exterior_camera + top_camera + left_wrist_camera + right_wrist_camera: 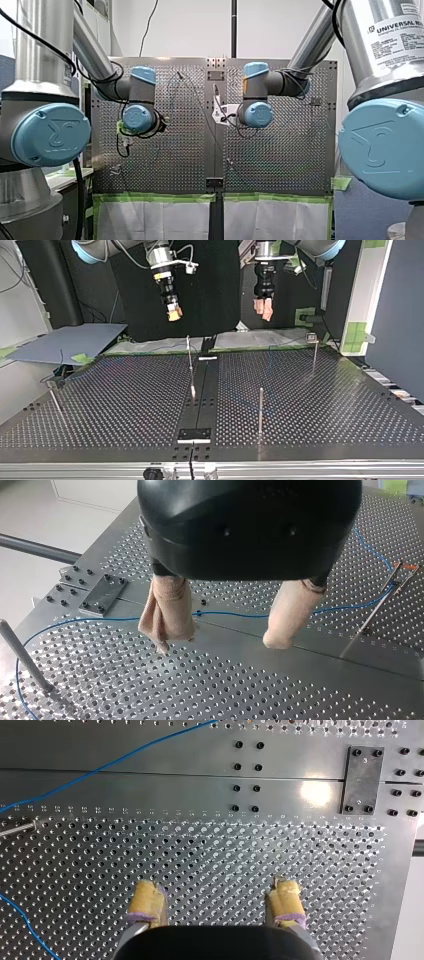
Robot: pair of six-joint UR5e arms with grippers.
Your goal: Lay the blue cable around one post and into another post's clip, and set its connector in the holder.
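The blue cable lies loose on the perforated table and curves past a plain post. It also runs by a slanted post with an orange-tipped clip. My left gripper hangs above the cable, open, with nothing between its beige pads. My right gripper is open too and holds nothing between its yellow pads; the cable crosses the table ahead of it. In the top view both grippers, right and left, hover high over the far edge.
Thin posts stand on the table at the middle, nearer the camera and toward the right in the top view. A dark bolted plate sits on the centre strip near the front edge.
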